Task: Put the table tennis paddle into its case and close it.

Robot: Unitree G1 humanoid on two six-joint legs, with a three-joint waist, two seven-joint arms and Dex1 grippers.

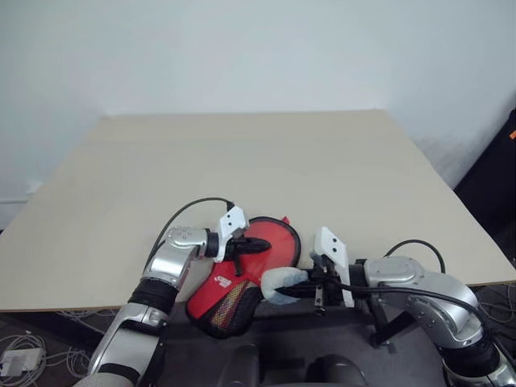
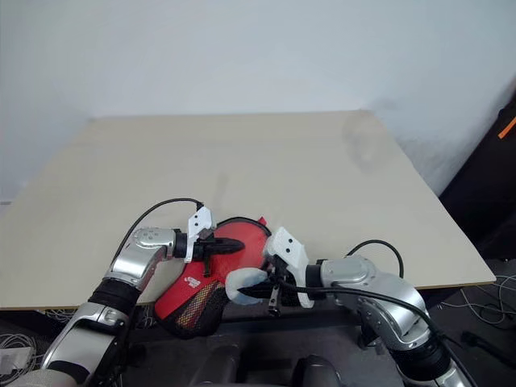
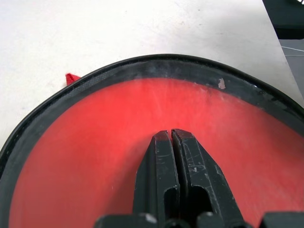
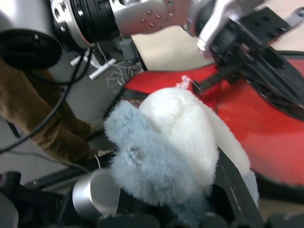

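Black fingers of the left gripper (image 3: 172,137) are pressed fully together, laid flat on the red face of the case (image 1: 242,278); whether they pinch any fabric cannot be told. Right gripper (image 1: 300,284) is closed on the grey-blue and white pom-pom pull (image 1: 280,285), the fluffy ball bunched between its fingers.

Position: the case hangs at the near edge of the table (image 1: 258,169), round end partly over the tabletop, narrow mesh end (image 1: 228,305) drooping below the edge toward the robot. Long axis runs from the round end, farther off and to the right, down to the narrow end, nearer and to the left.

Relation: the left gripper points rightward across the round part; the right gripper points leftward from the opposite side, just beside the case's right rim where the black zip edge (image 3: 156,66) runs. Both grippers are at the case; the right one has the pull.

Table tennis paddle: not separately distinguishable; judged to be inside the case.

Judgement: closing is in hand. The pull should travel along the rim while the left gripper steadies the case; slippage off the table edge is the risk.
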